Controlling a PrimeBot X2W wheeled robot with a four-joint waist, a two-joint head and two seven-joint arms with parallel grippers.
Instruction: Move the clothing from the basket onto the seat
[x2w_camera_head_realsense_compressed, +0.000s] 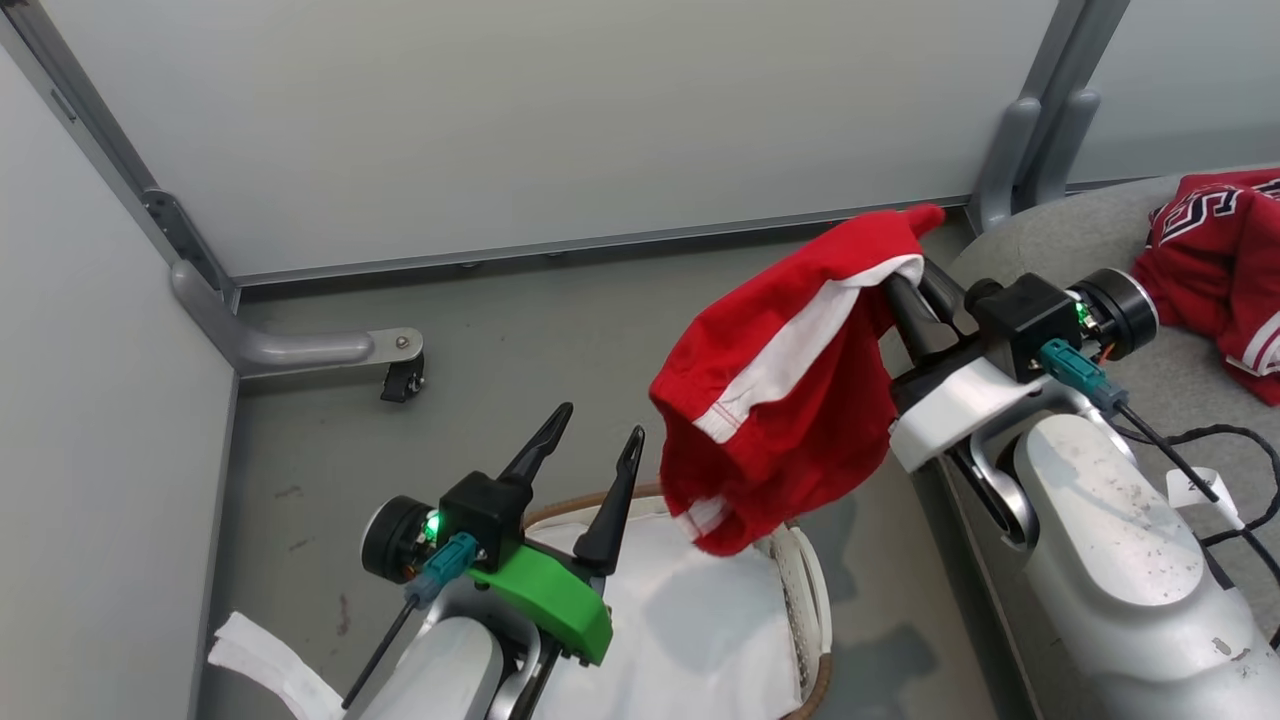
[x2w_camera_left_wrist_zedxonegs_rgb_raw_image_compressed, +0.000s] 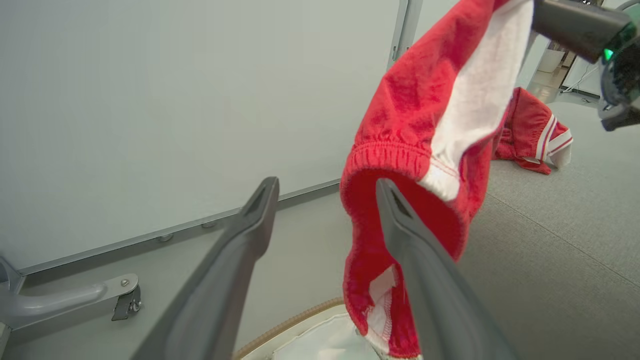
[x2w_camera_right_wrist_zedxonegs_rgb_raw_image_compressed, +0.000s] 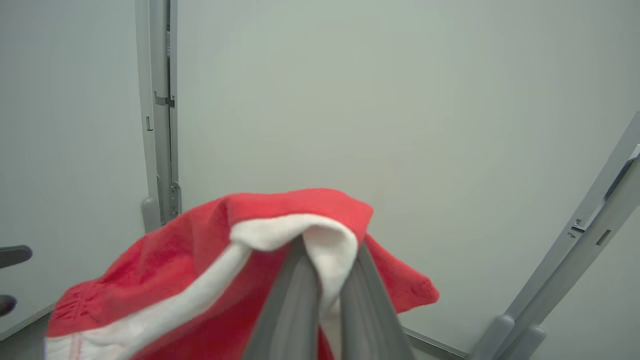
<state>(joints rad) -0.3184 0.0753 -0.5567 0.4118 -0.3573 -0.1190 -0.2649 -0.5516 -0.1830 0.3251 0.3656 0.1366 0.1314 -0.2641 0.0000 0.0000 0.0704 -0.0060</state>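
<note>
Head view: right gripper pinched shut on red shorts, which hang above the basket beside the sofa; second red garment already lies on sofa
Left wrist view: left gripper spread wide, empty
Right wrist view: red shorts draped over the closed fingers; setting them on the sofa remains

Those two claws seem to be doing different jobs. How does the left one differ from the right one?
The left claw stands wide open and empty; the right claw is pinched shut on red and white shorts. The left claw sits over the basket, the right claw beside the grey sofa. The left claw has a green mount, the right claw a white mount. Both have two long dark fingers.
</note>
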